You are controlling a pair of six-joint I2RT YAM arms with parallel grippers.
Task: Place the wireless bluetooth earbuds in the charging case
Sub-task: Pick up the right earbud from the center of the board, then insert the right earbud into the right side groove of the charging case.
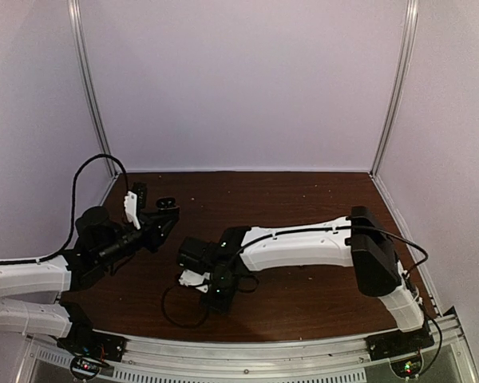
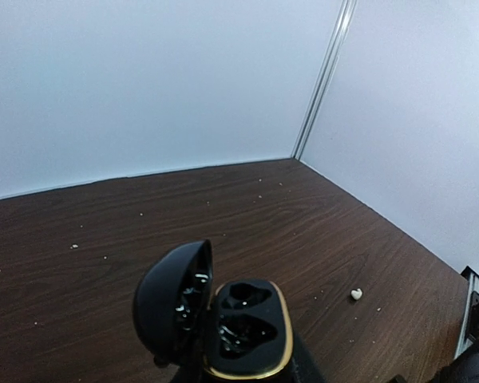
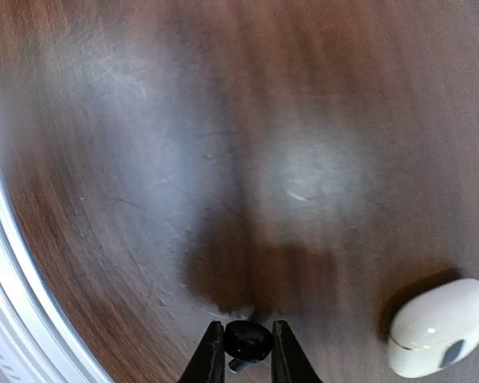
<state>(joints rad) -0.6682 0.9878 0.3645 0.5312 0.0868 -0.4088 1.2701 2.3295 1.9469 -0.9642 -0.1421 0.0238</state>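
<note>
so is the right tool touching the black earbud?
Touching. The right wrist view shows the right tool closed on the black earbud, both fingers against its sides.

The table [image 2: 319, 215] was dark brown and wood-grained, flecked with pale specks. The walls [image 1: 239, 80] were pale lilac-white. The open case [image 2: 249, 333] was glossy black with a gold rim. The earbud [image 3: 248, 340] was black, between black fingers [image 3: 210, 357]. The closed case [image 3: 439, 327] was white. The arms [image 1: 295, 247] were white and black.
</note>
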